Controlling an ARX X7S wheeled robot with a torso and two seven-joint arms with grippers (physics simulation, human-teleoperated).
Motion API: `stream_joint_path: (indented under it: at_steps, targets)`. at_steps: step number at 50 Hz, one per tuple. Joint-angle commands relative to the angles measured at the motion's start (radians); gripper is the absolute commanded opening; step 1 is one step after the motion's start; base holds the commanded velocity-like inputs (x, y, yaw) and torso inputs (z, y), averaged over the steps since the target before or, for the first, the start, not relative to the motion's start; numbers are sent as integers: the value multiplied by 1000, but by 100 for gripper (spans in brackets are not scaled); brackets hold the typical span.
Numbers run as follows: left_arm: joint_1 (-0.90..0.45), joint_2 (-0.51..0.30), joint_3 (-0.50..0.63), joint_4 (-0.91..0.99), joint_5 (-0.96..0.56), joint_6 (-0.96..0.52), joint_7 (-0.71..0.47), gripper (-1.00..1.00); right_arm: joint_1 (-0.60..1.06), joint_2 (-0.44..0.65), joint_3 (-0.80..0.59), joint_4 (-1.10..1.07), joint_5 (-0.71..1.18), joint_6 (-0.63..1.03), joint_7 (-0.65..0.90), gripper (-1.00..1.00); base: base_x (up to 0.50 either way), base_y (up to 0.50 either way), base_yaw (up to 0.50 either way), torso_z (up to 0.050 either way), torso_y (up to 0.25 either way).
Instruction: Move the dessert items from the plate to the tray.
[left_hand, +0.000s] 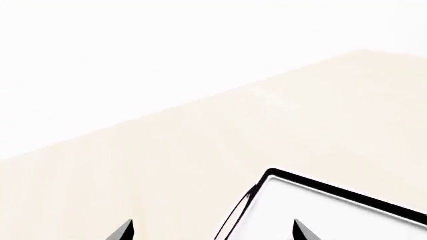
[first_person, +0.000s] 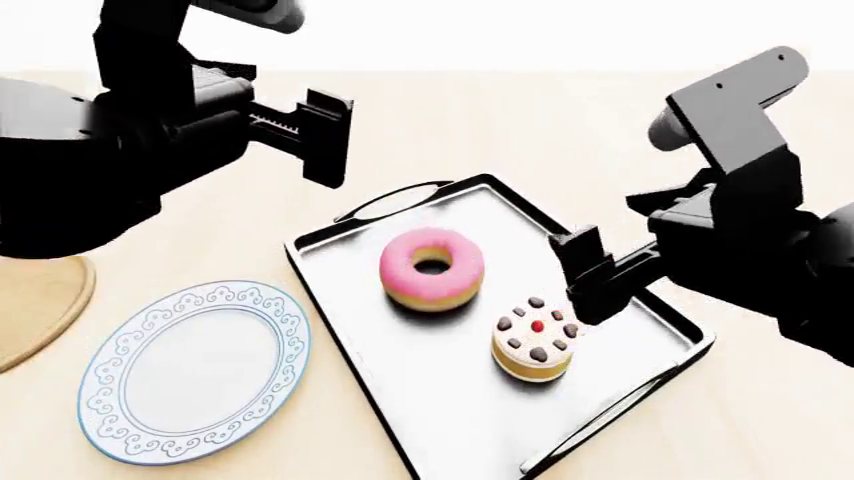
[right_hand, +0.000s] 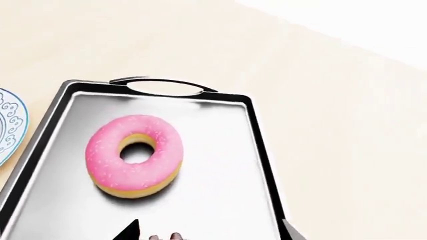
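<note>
Both desserts sit on the tray (first_person: 334, 300) as I watch from the head camera: the pink-iced donut (first_person: 431, 268) lies flat near the middle of the frame, and the small yellow cake (first_person: 537, 346) with white icing, dark chocolate pieces and a red centre stands just below and right of it, the two close but apart. The tray runs diagonally from upper centre to the bottom edge, black rim raised, one oval handle cut-out at each short end. In my right wrist feed the donut (right_hand: 135, 156) fills the centre-left on the pale tray floor (right_hand: 220, 170)

The right gripper (first_person: 591, 272) hangs just above and right of the cake, fingers apart and clamped on nothing. The left gripper (first_person: 320, 138) hovers in the upper left of the frame, clear of the tray, fingers spread and empty; my left wrist feed shows only a tray corner (left_hand: 270, 174) at lower right

At lower left the round plate (first_person: 194, 370) with blue scrollwork lies bare on the light wooden table (first_person: 534, 120), beside a tan wooden board (first_person: 34, 305) at the left edge
</note>
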Motion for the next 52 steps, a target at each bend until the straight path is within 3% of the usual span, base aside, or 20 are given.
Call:
stream_joint_path:
  at_steps: [1,27,52]
  targets:
    - [98,-119,-38,200,-15,61,-80,100,-63,84,130,-64,-134,-125,-72,100,0,0,0,0,0]
    - [220,-252,-117,361,-48,193,-118,100,-184,138,251,-180,-248,-311,-83,100,0,0,0,0,0]
    - [281,-294,-160,426,-45,280,-153,100,-239,159,296,-278,-259,-382,-25,100,0,0,0,0,0]
